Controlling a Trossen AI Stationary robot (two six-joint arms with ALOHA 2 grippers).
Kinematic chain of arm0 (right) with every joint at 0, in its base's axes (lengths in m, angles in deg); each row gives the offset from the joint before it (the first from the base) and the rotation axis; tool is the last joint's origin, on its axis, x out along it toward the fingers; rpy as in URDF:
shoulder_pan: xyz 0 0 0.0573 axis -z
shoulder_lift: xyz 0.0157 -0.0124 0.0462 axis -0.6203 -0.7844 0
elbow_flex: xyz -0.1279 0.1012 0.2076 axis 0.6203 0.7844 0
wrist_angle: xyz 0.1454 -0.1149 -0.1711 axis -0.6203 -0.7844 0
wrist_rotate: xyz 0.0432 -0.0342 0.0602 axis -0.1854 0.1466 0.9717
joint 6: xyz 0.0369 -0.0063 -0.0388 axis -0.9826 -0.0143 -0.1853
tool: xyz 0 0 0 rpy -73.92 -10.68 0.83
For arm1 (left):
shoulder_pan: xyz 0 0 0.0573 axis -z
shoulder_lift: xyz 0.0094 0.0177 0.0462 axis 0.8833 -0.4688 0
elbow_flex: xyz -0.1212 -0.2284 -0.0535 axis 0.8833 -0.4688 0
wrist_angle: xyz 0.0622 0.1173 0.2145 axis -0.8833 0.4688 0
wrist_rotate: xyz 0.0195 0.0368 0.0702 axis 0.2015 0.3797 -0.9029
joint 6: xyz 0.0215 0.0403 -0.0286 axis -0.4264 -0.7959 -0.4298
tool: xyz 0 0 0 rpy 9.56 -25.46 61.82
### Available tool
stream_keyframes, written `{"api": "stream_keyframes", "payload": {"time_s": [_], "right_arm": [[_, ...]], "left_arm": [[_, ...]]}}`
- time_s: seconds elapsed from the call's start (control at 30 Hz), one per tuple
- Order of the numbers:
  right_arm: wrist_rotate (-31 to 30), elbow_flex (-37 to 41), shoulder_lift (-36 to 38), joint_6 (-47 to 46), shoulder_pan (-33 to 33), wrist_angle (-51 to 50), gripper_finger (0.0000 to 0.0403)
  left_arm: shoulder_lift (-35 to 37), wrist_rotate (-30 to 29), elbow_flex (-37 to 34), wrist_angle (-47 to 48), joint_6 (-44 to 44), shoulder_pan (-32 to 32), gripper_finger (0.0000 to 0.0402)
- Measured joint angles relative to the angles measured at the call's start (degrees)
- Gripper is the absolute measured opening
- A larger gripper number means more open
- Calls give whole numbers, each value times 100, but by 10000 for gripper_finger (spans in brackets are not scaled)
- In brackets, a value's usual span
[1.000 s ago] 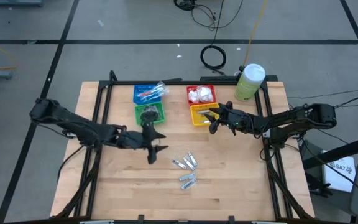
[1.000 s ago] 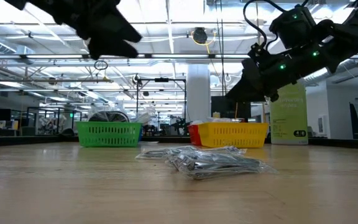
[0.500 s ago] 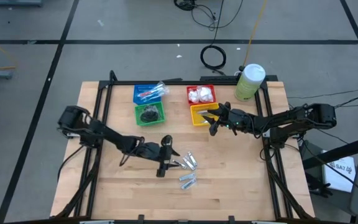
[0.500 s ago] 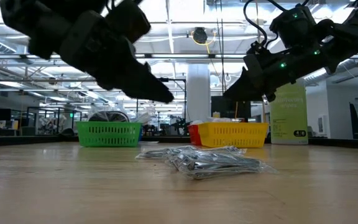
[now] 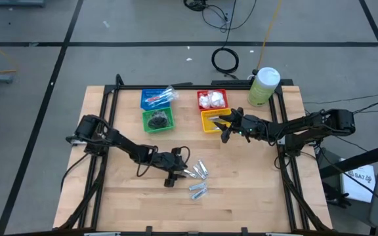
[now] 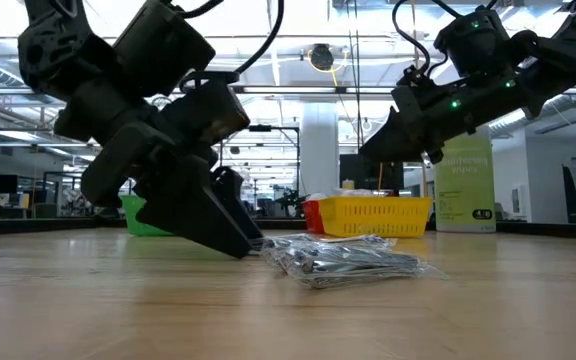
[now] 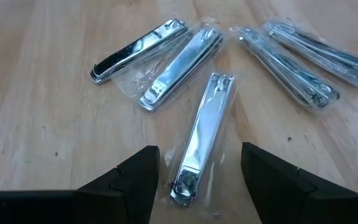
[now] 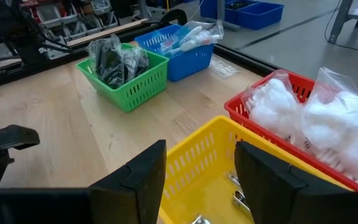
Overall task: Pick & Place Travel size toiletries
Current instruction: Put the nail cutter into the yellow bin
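Several silver nail clippers in clear wrap (image 5: 196, 178) lie flat on the wooden table (image 5: 241, 177), near its middle. My left gripper (image 5: 180, 170) is open and low at their left side, close to the table in the low view (image 6: 240, 243). In the left wrist view its two fingers (image 7: 199, 154) stand on either side of one clipper (image 7: 202, 138) without touching it. My right gripper (image 5: 223, 128) is open and empty above the yellow basket (image 5: 210, 121). It also shows in the right wrist view (image 8: 201, 149).
Four small baskets stand at the far side: blue with toothbrushes (image 5: 155, 98), green with dark discs (image 5: 157, 120), red with white packets (image 5: 212, 99), and yellow, which holds silver pieces (image 8: 236, 198). A pale-green canister (image 5: 263, 86) stands at the far right corner. Bare wood lies toward the near edge.
My left gripper has gone from beside the green basket toward the table's near right and down to the table, ending at the clippers. The clippers have not moved. My right gripper has stayed over the yellow basket.
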Motion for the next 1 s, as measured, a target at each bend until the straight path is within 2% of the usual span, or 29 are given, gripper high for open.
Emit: {"api": "stream_keyframes", "payload": {"time_s": [0.37, 0.47, 0.9, 1.0], "right_arm": [[1, 0, 0, -2, 0, 18, 176], [3, 0, 0, -2, 0, 16, 176], [7, 0, 0, -31, 0, 16, 175], [20, 0, 0, -31, 0, 15, 172]], "left_arm": [[-25, -101, 9, 21, -349, 7, 218], [-25, -96, 11, 73, -337, 7, 191], [-20, 1, 11, 340, 151, -33, 24], [66, -178, 9, 438, 150, -33, 17]]}}
